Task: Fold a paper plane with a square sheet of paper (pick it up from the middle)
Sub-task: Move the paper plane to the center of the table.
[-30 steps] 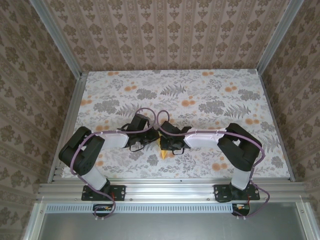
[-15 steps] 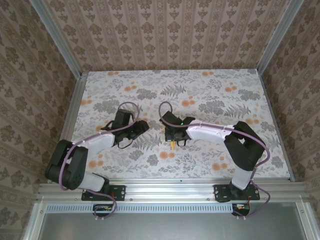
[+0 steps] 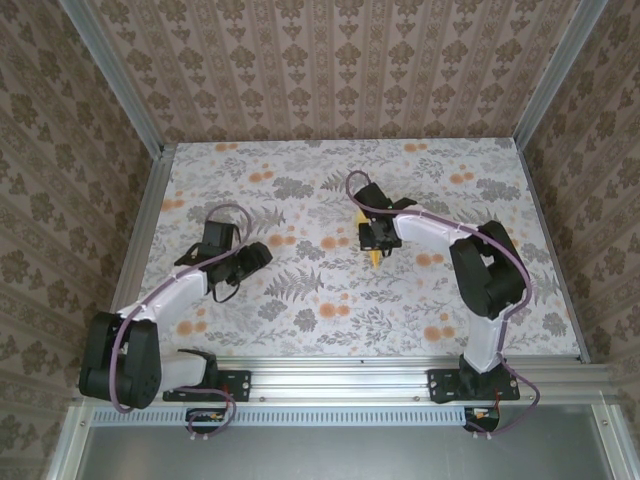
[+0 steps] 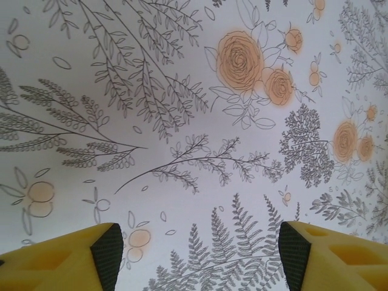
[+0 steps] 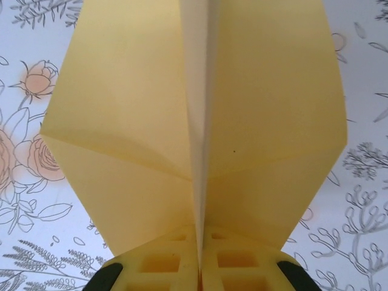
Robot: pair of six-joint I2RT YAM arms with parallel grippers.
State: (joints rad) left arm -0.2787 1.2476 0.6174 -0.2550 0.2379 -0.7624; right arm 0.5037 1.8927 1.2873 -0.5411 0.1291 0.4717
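The yellow paper stands folded as a paper plane (image 5: 133, 115), two wings spreading from a centre crease. My right gripper (image 5: 199, 270) is shut on that crease from above, and the wings fan out beyond its yellow fingers (image 5: 160, 267). From above, the right gripper (image 3: 375, 238) hangs over the table's back middle, with the plane's yellow tip (image 3: 376, 259) poking out beneath it. My left gripper (image 3: 256, 256) is over the left part of the table, well apart from the plane. In the left wrist view it (image 4: 200, 260) is open over bare cloth, with nothing between its fingertips (image 4: 109, 251).
The table (image 3: 300, 300) is covered with a floral cloth printed with grey ferns and orange flowers (image 4: 240, 59). Patterned walls (image 3: 330, 70) close the back and both sides. An aluminium rail (image 3: 330, 375) runs along the near edge by the arm bases.
The left gripper has opened, let go of the plane and drawn back to the left. The right arm has carried the plane away from the near middle toward the back right.
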